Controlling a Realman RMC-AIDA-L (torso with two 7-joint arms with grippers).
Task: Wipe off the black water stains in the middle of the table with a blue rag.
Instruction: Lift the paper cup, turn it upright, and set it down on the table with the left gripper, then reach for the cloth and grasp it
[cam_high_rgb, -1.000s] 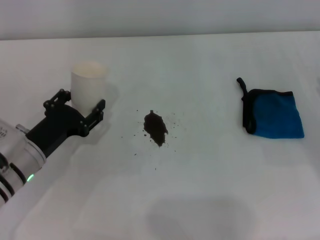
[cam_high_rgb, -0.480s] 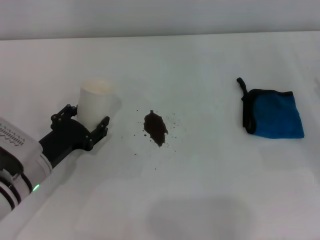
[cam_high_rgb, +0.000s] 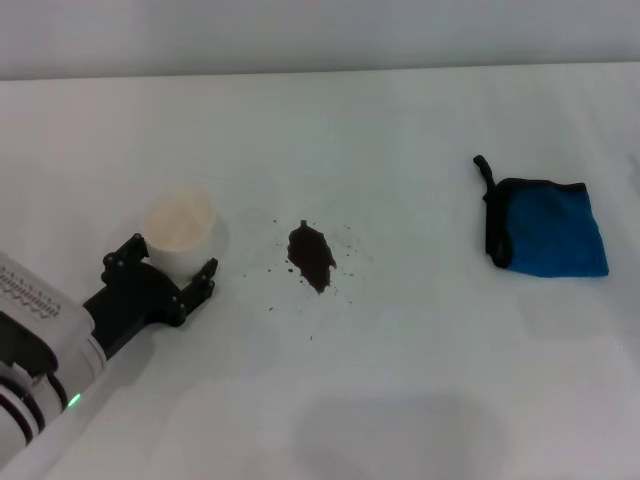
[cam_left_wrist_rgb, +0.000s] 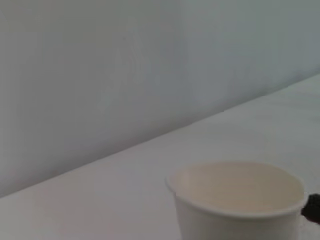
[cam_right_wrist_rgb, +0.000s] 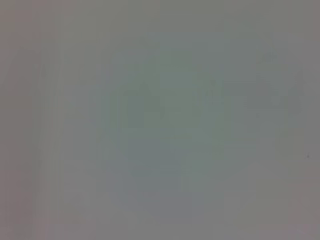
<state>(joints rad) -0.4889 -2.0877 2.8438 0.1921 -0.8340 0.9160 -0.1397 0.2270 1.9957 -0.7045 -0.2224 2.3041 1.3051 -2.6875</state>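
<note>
The black water stains (cam_high_rgb: 312, 257) form a small dark blotch with fine specks around it in the middle of the white table (cam_high_rgb: 420, 370). Far to the right lies the blue rag (cam_high_rgb: 550, 228), folded, with black edging and a loop, and nothing touches it. At the left, my left gripper (cam_high_rgb: 168, 264) is shut on a white paper cup (cam_high_rgb: 180, 224), one black finger on each side of it. The left wrist view shows the same cup (cam_left_wrist_rgb: 240, 200) close up, upright and empty. My right gripper is out of view, and its wrist view shows only blank grey.
A pale wall (cam_high_rgb: 320, 35) runs along the table's far edge. My left arm (cam_high_rgb: 40, 350) reaches in from the lower left corner.
My left gripper has carried the cup toward the near edge and lower, a little closer to the stain's row. Stain and rag have not moved.
</note>
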